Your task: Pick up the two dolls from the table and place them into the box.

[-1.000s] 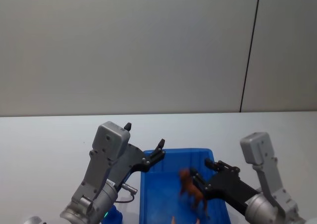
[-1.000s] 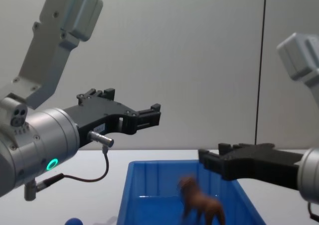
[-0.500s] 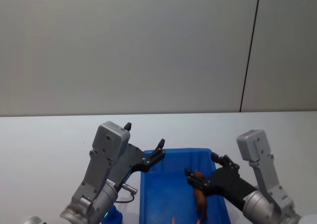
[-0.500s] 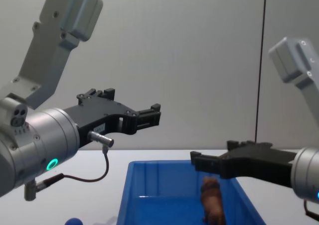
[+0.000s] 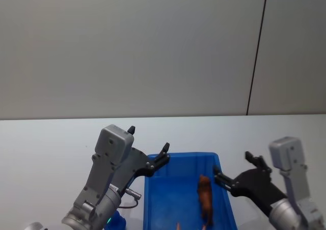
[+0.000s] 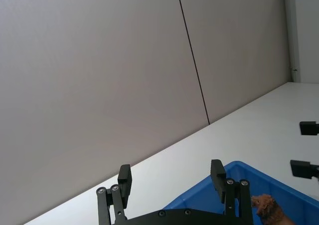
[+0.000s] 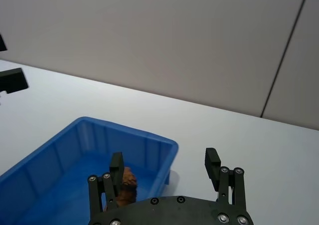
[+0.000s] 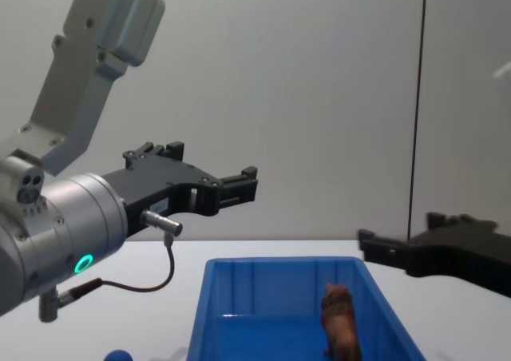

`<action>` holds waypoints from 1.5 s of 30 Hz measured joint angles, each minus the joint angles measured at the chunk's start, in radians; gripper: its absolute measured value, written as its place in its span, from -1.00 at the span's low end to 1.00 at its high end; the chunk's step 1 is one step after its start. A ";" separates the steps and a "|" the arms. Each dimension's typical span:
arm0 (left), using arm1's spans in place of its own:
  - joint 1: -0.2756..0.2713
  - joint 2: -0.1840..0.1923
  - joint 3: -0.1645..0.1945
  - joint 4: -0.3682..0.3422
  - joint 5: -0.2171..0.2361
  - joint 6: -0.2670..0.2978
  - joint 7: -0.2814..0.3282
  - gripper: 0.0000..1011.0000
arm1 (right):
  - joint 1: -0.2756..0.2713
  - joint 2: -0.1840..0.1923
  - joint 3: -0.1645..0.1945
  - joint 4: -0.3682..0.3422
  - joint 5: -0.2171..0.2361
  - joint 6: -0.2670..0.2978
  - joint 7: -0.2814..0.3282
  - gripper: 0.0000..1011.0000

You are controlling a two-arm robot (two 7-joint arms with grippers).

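Brown dog (image 5: 205,198) is standing in the box (image 5: 178,161). The right gripper (image 5: 233,168) hangs just right of the box, the left gripper (image 5: 148,139) over its far left corner, jaws apart on both.

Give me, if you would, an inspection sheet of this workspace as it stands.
Surface: white table, plain.
Job's things: blue box on the table; brown dog doll inside it, near its right wall; blue doll on the table left of the box, mostly cut off.
Clutter: nothing seen.
Grippers: left gripper open, empty, raised by the box's far left corner; right gripper open, empty, beside the box's right wall.
Cables: thin black cable looped under the left wrist.
Surroundings: grey panelled wall.
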 joint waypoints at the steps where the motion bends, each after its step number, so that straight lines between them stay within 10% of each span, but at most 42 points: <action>1: 0.000 0.000 0.000 0.000 0.000 0.000 0.000 0.98 | -0.006 0.003 0.002 -0.005 0.002 -0.003 -0.007 0.98; 21: 0.006 0.004 -0.003 -0.005 -0.008 0.009 0.003 0.98 | -0.068 0.038 0.026 -0.052 0.028 -0.048 -0.099 0.98; 45: 0.112 0.082 -0.047 -0.087 -0.187 0.169 0.120 0.98 | -0.082 0.046 0.031 -0.062 0.033 -0.057 -0.118 0.98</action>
